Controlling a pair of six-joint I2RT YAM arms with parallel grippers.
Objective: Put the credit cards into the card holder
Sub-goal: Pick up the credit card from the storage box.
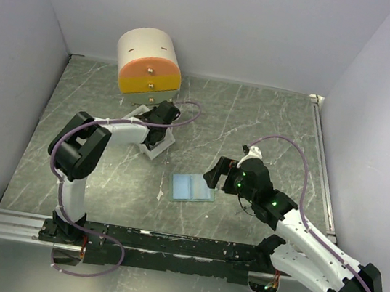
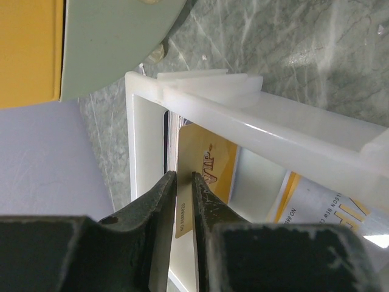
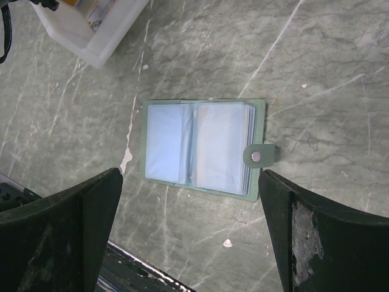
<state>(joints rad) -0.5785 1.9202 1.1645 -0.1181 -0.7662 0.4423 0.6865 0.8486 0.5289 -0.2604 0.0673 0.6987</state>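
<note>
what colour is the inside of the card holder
Pale blue sleeves inside a grey-green cover on the card holder; it shows best in the right wrist view.

On the counter (image 1: 271, 128), the drawer cylinder (image 1: 149, 62) sits at the upper left of the top view, with the box (image 1: 155, 150) just below it. Cards (image 2: 206, 173) stand upright inside the box, and the left tool (image 2: 184, 177) is close against one of them. The card holder (image 1: 193, 188) lies open at the frame's centre, well apart from the box. The right tool (image 1: 219, 173) is just to its right.

A white box (image 2: 273, 131) sits on the marble table (image 1: 272, 121) before a cream drawer cylinder (image 1: 148, 54).
</note>
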